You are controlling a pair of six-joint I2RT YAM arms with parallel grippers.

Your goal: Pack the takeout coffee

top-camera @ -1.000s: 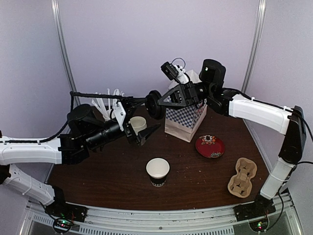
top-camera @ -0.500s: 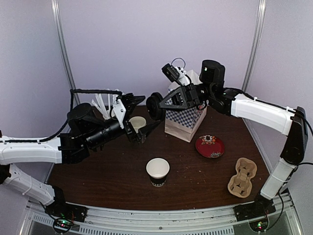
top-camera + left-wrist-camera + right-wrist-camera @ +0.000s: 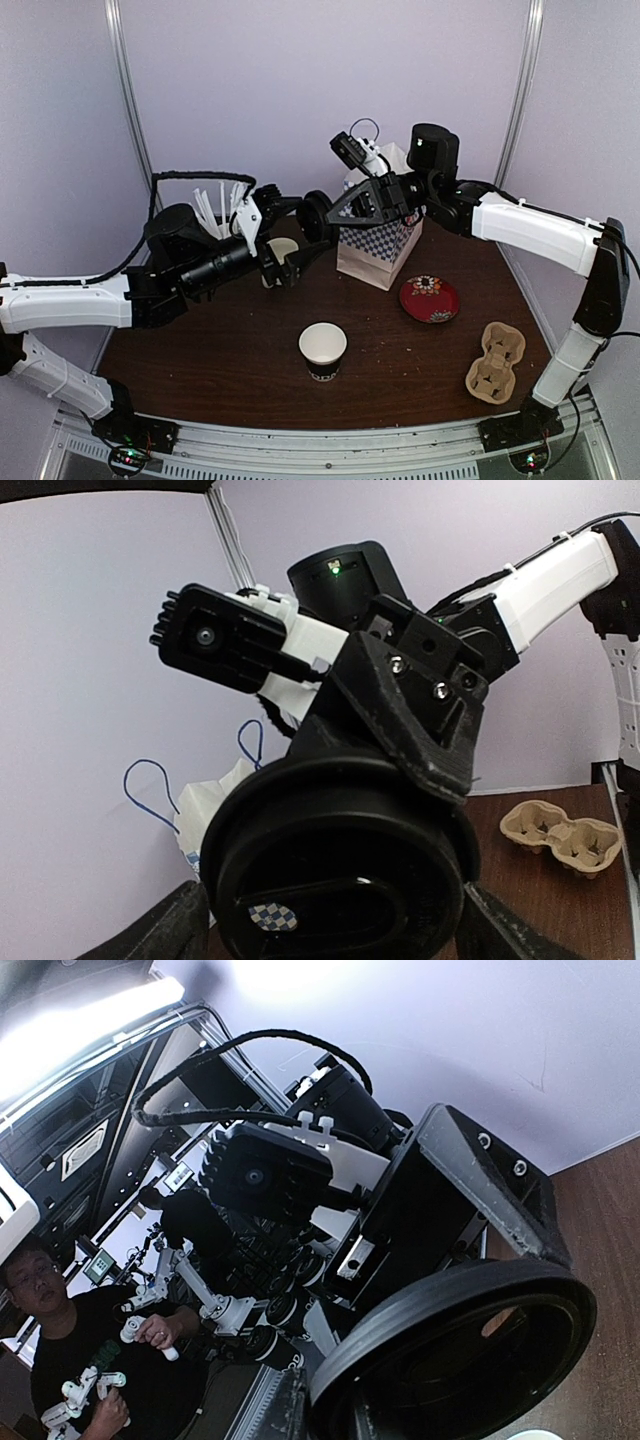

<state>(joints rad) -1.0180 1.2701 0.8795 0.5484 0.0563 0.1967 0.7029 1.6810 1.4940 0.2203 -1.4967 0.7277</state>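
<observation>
The takeout coffee cup (image 3: 322,350) stands open and lidless on the brown table (image 3: 230,370), front centre, black below with a white rim. Its round black lid (image 3: 316,215) is held on edge in the air by my right gripper (image 3: 332,212), shut on the rim. The lid fills the left wrist view (image 3: 340,870) and shows at lower right in the right wrist view (image 3: 460,1350). My left gripper (image 3: 290,262) is open, just left of and below the lid. Its fingers (image 3: 180,925) sit on either side of the lid; I cannot tell if they touch.
A checkered paper bag (image 3: 378,245) stands behind the lid. A cup with white straws (image 3: 213,215) and a cream mug (image 3: 280,250) are at the back left. A red plate (image 3: 429,298) and a cardboard cup carrier (image 3: 496,362) lie on the right.
My left gripper has barely moved; its fingers still flank the lid. The right gripper with the lid has barely moved.
</observation>
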